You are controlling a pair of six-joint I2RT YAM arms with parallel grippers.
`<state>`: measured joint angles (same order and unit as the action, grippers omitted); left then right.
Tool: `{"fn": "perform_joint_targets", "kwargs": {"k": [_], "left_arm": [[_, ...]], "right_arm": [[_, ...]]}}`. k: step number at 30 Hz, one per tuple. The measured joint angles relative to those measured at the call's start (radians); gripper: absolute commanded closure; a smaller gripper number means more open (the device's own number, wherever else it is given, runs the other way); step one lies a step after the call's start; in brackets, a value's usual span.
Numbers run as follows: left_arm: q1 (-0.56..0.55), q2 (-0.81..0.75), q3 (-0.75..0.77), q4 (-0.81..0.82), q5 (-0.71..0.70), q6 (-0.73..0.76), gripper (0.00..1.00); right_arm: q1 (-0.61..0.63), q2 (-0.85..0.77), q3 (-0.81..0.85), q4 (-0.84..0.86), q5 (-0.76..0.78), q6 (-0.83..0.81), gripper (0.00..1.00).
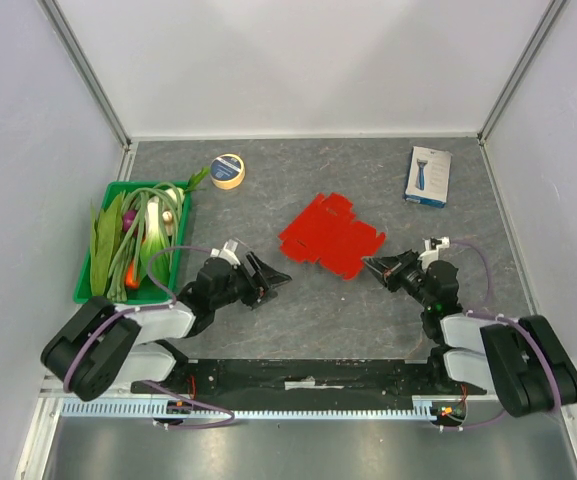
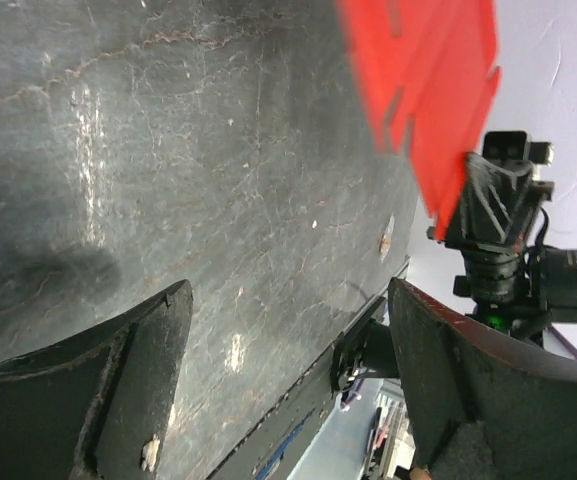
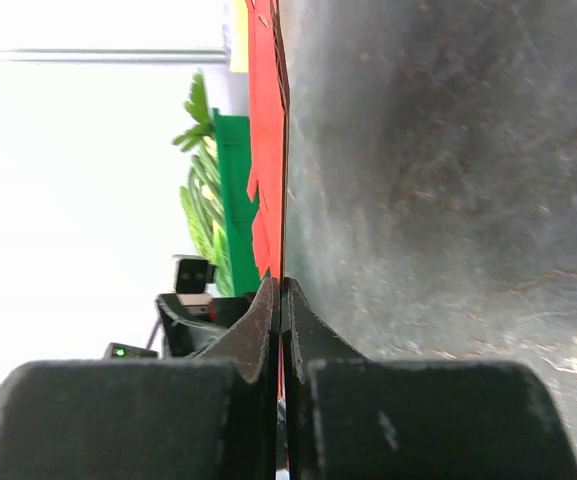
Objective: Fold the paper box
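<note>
Grey, stone-patterned table (image 1: 318, 320) filled the floor of a white-walled enclosure. The paper box (image 1: 330, 236) was held up as a flat red blank above the middle of this table, with its tabs and notches spread out. The right gripper (image 1: 373, 265) was at the near right edge of the blank, and its jaws were pressed fully together with the thin red edge pinched between them (the right wrist view showed the sheet running straight into the closed fingers). The left gripper (image 1: 273, 275) was low over the table, just beside the near left side of the blank but apart from it. Its jaws stood wide apart and held nothing. A green tray (image 1: 118, 297) with long vegetables (image 1: 143, 225) was at the left. A roll of tape (image 1: 228, 171) and a white-and-blue box (image 1: 428, 176) lay farther back, well apart from the blank.
</note>
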<state>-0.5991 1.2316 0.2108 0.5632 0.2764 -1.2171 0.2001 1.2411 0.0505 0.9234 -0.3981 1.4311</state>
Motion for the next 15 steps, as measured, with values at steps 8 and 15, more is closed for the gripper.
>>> {"fn": "perform_joint_targets", "kwargs": {"k": [8,15], "left_arm": [[-0.021,0.19,0.035,0.211,-0.038,-0.061,0.18],[-0.068,0.192,0.047,0.29,-0.085,-0.067,0.15]], "right_arm": [[0.005,-0.111,0.0,-0.034,0.033,0.035,1.0],[0.008,-0.146,0.0,-0.056,0.033,0.04,1.0]]}}
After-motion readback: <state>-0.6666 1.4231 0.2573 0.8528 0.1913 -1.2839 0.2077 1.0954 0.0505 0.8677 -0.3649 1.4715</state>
